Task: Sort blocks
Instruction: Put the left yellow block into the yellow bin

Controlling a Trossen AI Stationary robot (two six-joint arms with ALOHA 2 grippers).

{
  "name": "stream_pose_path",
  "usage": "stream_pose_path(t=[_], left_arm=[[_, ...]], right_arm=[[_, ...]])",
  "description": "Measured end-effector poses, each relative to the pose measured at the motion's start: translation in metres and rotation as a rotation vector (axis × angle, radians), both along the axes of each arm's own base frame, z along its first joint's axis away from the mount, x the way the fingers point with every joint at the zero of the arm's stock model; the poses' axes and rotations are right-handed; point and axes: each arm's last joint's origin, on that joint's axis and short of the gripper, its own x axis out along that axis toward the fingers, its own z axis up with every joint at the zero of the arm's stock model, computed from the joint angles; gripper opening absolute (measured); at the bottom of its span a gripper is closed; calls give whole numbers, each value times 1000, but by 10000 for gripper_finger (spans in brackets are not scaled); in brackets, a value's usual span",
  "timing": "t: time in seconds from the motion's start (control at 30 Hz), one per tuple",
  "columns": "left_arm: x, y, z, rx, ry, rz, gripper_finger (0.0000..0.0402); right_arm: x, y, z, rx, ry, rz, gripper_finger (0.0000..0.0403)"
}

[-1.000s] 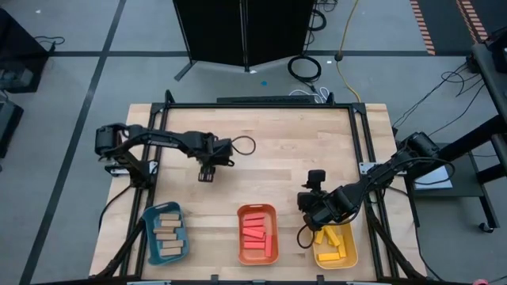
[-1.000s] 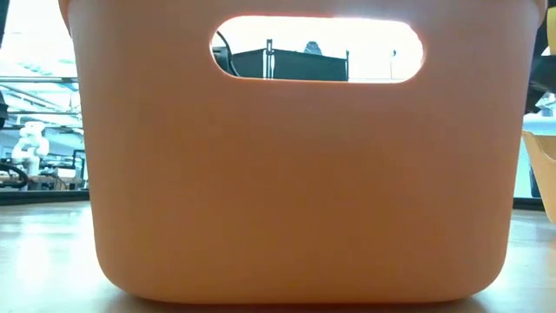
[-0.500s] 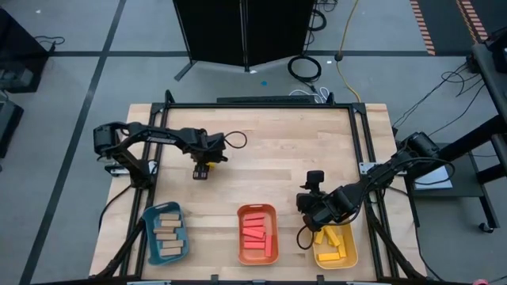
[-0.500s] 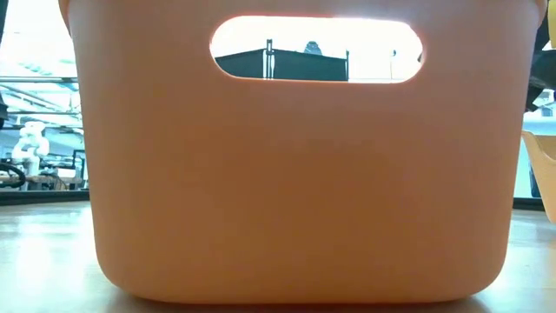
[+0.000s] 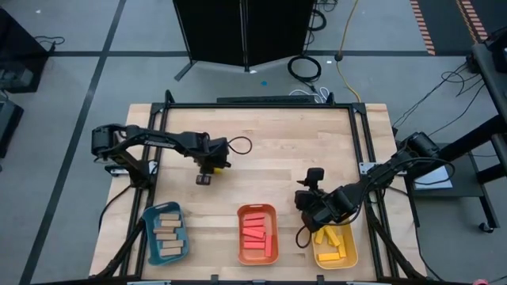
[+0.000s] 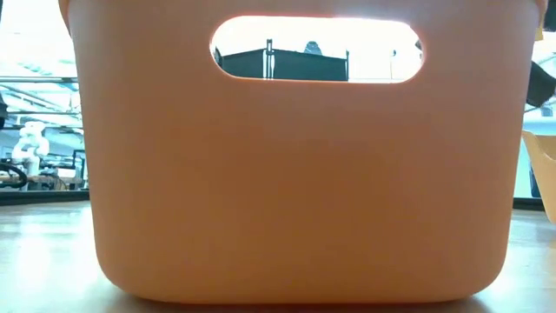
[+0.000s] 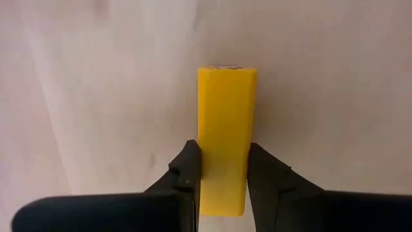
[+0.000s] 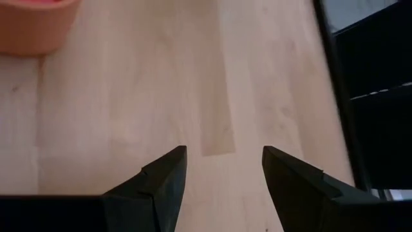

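Your left pincer (image 7: pixel 223 177) clamps a yellow block (image 7: pixel 224 129) over the desk (image 5: pixel 269 150).
The block sits between its fingers (image 7: pixel 188 169), jutting forward past the tips. Your right pincer (image 8: pixel 223 169) is half open, nothing between.

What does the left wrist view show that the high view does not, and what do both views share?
Only the left wrist view shows the left end effector with its fingers pressed on both sides of a yellow block.

Only the high view shows the whole table, the blue tray with tan blocks, the orange tray with red blocks, the yellow tray with yellow blocks, and the open right end effector beside the yellow tray.

Both show the left end effector over bare wooden table.
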Motion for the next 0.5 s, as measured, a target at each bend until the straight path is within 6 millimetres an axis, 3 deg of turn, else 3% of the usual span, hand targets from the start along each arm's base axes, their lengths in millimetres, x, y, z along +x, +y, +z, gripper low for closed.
stream_pose_path(t=[0.17,0.33,0.5], left_arm=[[18,-9,25,-142,-289,-27,69],[44,-31,43,-256,-603,-149,69],[69,-63,62,-260,-923,-320,69]], right_arm=[[-2,-4,12,21,-76,-45,198],[-9,-11,54,120,-211,-89,198],[-32,-24,95,216,-335,-108,198]])
